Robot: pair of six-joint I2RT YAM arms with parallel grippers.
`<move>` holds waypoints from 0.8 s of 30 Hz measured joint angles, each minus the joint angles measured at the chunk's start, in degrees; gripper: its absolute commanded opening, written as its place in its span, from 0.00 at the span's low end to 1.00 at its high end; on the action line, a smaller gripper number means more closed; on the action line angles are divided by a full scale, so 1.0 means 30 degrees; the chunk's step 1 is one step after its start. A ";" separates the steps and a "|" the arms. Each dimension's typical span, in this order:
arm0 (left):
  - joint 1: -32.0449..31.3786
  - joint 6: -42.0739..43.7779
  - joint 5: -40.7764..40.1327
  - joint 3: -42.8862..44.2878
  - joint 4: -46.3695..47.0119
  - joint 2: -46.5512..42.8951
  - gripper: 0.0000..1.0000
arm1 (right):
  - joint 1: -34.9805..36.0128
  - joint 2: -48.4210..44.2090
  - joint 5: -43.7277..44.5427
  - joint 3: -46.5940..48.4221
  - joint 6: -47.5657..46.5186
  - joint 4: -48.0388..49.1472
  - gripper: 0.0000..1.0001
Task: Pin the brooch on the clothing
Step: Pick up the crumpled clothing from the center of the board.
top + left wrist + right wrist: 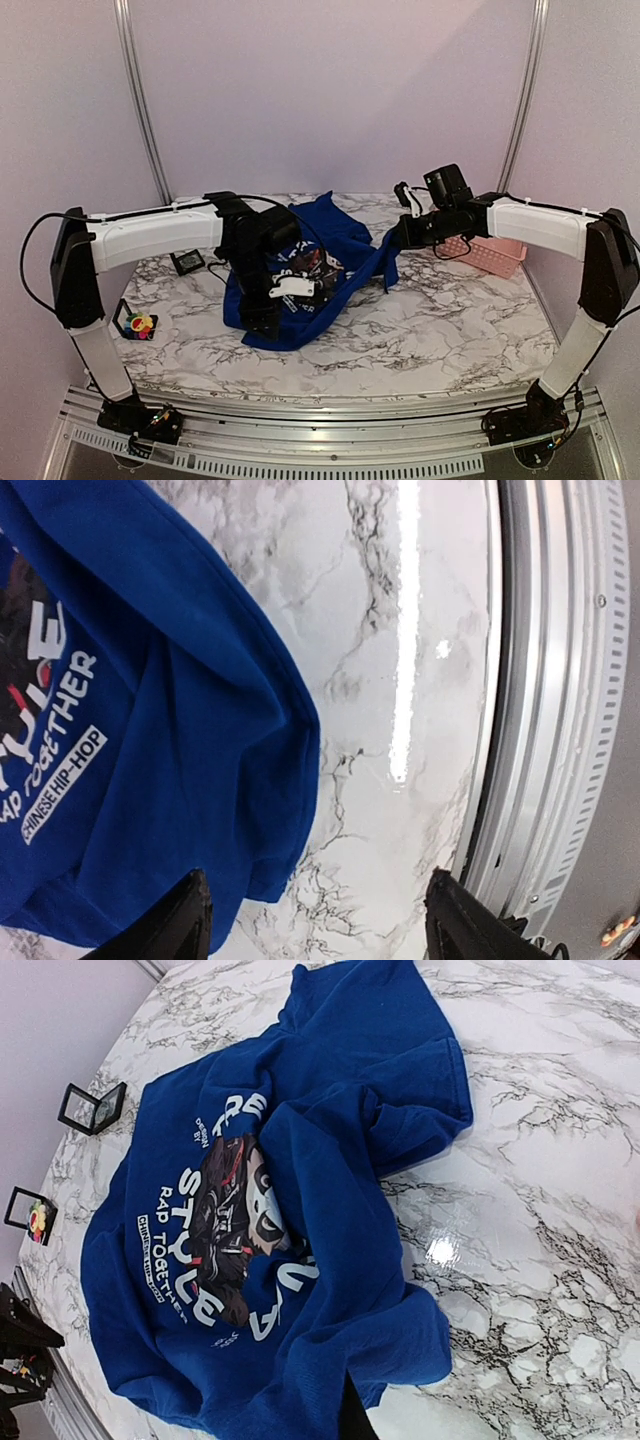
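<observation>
Left tool (325,920) wide above clothing (180,730) hem on marble counter (400,630), right tool (355,1415) closed pinching clothing edge, brooch (141,323) in black holder (122,312) well apart

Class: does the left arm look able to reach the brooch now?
Likely yes: the brooch sits uncovered in its black holder beside the left arm, and the left gripper hangs open over the T-shirt.

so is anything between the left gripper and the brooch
Nothing visible. The left gripper hangs open over the shirt; only bare marble table lies between it and the brooch, which sits in a black frame holder at the left.
</observation>
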 measured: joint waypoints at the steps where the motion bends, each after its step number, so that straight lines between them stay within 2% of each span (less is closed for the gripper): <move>1: 0.0000 -0.0175 0.0146 -0.0277 0.0000 -0.0313 0.65 | -0.0102 0.0029 0.0036 0.0000 0.0007 0.0015 0.00; 6: 0.0000 -0.0299 0.0321 -0.3060 0.0007 -0.2237 0.61 | -0.0189 0.0401 0.0117 0.0000 0.0000 0.0109 0.00; 11: 0.0568 0.0138 -0.0430 -0.6324 0.0801 -0.2499 0.61 | -0.0189 0.0525 0.0117 -0.0015 0.0007 0.0153 0.00; 18: 0.2470 0.0517 -0.1129 -0.7257 0.3803 -0.2208 0.65 | -0.0189 0.0525 0.0146 -0.0029 0.0029 0.0160 0.00; 24: 0.2572 0.0634 -0.1479 -0.7766 0.5413 -0.1311 0.56 | -0.0189 0.0525 0.0350 -0.0051 0.0015 0.0153 0.00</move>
